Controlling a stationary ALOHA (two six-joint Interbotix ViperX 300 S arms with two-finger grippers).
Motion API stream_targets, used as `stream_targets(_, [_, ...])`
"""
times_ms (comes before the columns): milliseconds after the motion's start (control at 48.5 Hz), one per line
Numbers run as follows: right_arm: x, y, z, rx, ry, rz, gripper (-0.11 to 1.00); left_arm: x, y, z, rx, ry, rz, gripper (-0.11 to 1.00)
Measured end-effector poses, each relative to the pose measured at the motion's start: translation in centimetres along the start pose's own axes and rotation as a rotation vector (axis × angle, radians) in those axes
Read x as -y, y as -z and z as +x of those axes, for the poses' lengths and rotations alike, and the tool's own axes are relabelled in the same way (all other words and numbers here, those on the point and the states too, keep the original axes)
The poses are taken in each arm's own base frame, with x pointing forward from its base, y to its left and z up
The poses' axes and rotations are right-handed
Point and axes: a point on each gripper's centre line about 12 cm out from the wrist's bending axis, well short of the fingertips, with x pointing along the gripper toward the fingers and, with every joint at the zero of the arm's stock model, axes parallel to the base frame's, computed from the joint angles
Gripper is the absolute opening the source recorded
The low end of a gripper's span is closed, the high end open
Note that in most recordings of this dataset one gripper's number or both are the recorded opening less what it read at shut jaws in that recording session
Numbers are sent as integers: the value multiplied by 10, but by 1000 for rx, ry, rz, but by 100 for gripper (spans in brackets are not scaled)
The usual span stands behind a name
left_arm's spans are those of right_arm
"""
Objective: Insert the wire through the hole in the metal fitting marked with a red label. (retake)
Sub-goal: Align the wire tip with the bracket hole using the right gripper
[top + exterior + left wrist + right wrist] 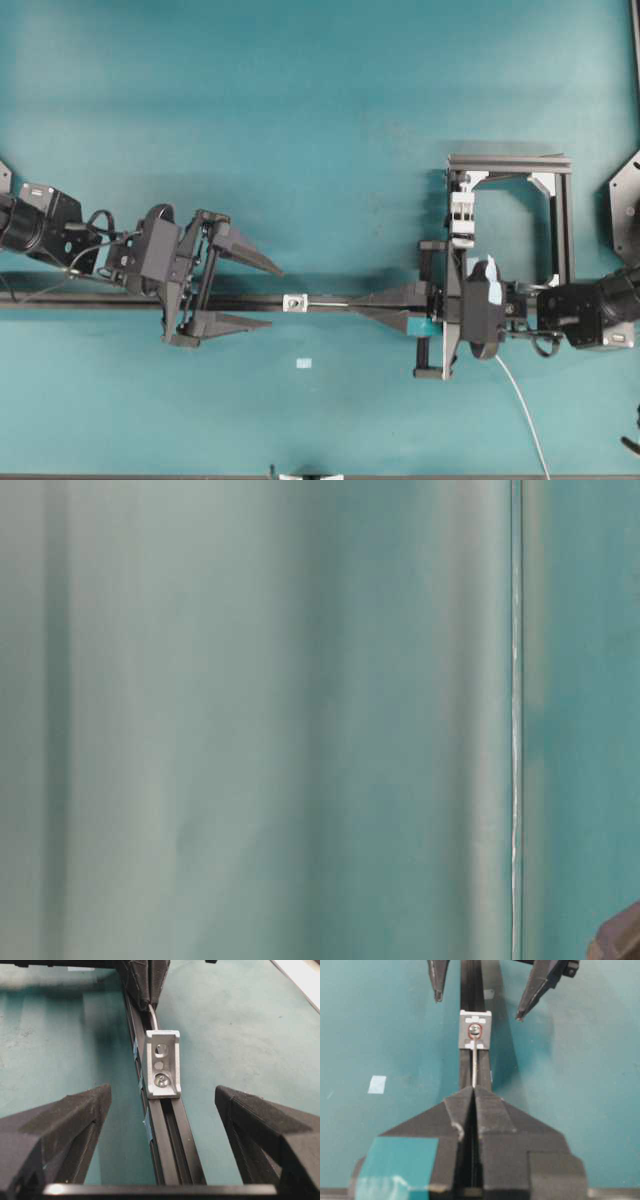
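- wire, thin, pale grey-white and stiffly straight here, is pinched between the closed black fingers of the right gripper, with its short free end running along the rail up to the fitting.
- the small silvery square metal fitting is seated on the long black slotted aluminium rail that is laid across the teal counter.
- in the right wrist view a red ring is seen drawn around the dark round hole on the fitting's face, and the wire tip is met just below that ring; whether the tip is inside the opening cannot be told.
- in the left wrist view the wire is seen emerging behind the fitting's upright wall, touching or just beside it.
- the left gripper is held wide, its two black pointed fingers set one on each side of the rail, just beside the fitting and apart from it.
- a dark rectangular metal frame with white triangular corner brackets is stood behind the right arm, well apart from the fitting.
- a small pale tape square is stuck on the counter near the rail.
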Motion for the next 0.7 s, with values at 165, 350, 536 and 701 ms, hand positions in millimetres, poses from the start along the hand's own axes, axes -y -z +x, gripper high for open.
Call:
stream_targets(165, [0,0,2,5,1,1,3,0,0,0,0,0,0,54])
stream_targets(350, [-1,1,3,3,0,-2,3,0,0,3,-8,-2,-1,54])
stream_targets(536, [-3,2,5,6,0,-1,3,0,-1,6,-15,-2,-2,54])
stream_targets(701, [-2,3,10,12,7,1,3,0,0,6,-17,-3,-2,54])
